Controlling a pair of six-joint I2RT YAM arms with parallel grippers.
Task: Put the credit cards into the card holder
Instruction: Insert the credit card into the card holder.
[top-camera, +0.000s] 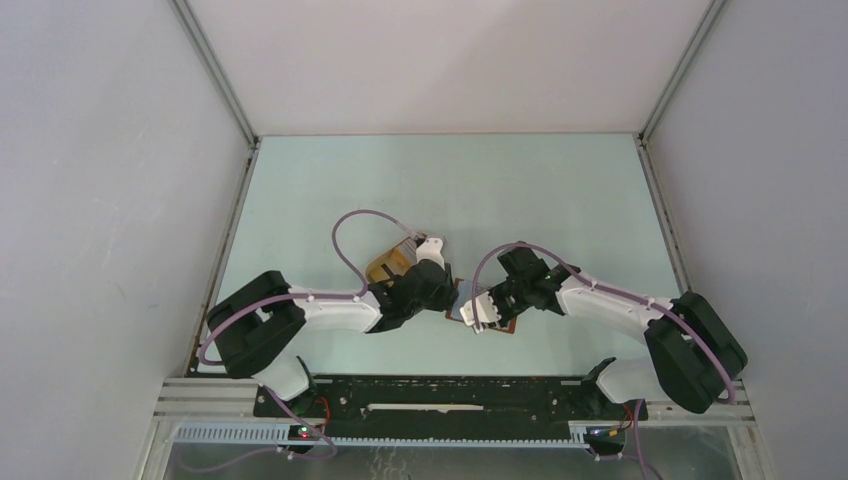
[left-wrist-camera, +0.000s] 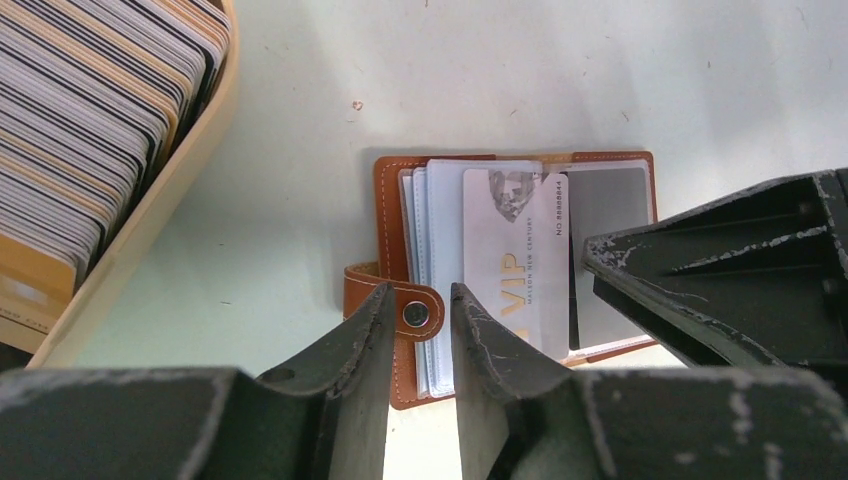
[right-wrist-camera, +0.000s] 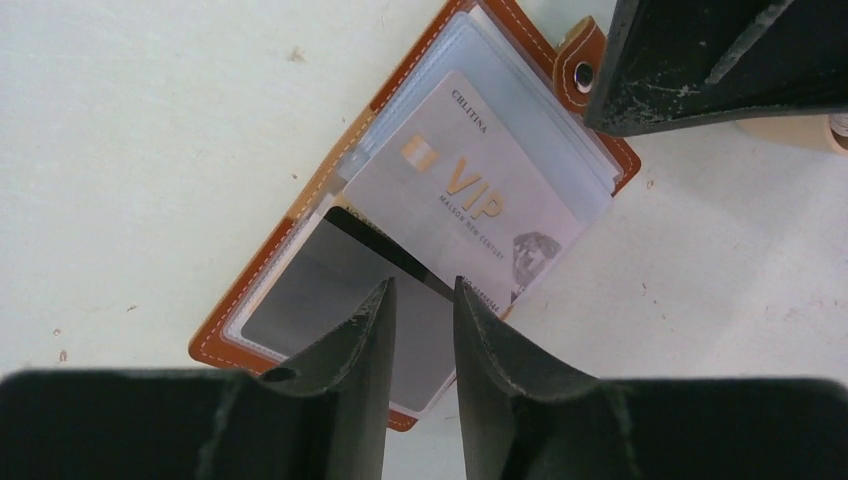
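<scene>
- Top external view: both arms reach inward and meet over the card holder (top-camera: 506, 329). It lies on the table (top-camera: 560, 200) about midway between the left and right edges, nearer the near edge than the far one.
- The left gripper (top-camera: 452, 296) and right gripper (top-camera: 478, 314) crowd over the holder, so only parts of it show. A tan tray (top-camera: 384, 268) sits just beyond it, toward the far-left. Neither jaw gap can be read from up here.
- Left wrist view: the holder lies open with its clear sleeves (left-wrist-camera: 435, 230) facing up. The left gripper's fingers stand a little apart and pinch nothing.
- The strap tab (left-wrist-camera: 362, 296) runs under one finger, and its snap shows in the gap. Whether that finger presses on the tab I cannot tell.
- A white VIP card (left-wrist-camera: 515, 250) lies across the sleeves, with a grey card (left-wrist-camera: 605, 230) beside it on the other half.
- This view best shows the credit cards (left-wrist-camera: 90, 120) in the tray, a dense row seen edge-on. Most of the task therefore looks undone.
- Right wrist view: the right gripper's fingers are slightly spread over the grey card and hold nothing. Here too that card shows a black stripe, and its near end is hidden behind the fingers.
- The VIP card's corner reaches the holder's edge. I judge two cards delivered, but whether either is fully seated in a sleeve cannot be told.
</scene>
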